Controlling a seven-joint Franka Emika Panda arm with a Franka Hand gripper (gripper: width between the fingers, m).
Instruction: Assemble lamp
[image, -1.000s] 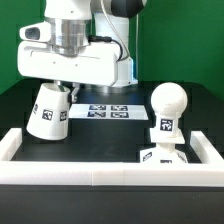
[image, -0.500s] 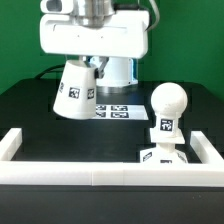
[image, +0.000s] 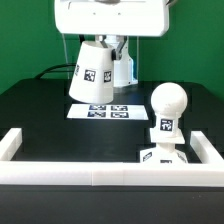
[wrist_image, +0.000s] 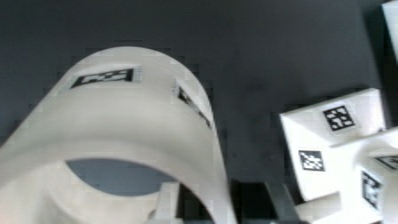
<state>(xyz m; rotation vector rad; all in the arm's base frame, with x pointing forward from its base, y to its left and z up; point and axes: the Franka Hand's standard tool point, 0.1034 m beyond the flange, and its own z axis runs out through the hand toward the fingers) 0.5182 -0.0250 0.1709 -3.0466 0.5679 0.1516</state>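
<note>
My gripper (image: 101, 40) is shut on the rim wall of the white tapered shade (image: 93, 70) and holds it tilted in the air, above the marker board (image: 105, 111). In the wrist view the shade (wrist_image: 125, 120) takes up the left and middle of the picture, with its wall between the two fingers of my gripper (wrist_image: 214, 205). The ball-shaped bulb (image: 168, 101) stands upright on the flat square base (image: 160, 156) at the exterior view's right, apart from the shade.
A low white wall (image: 90, 173) frames the black table at the front and both sides. A white tagged piece (wrist_image: 334, 135) shows beside the shade in the wrist view; I cannot tell which part it is.
The gripper has lifted the shade off the table and carried it toward the exterior view's right, over the marker board. The bulb and base have not moved.
</note>
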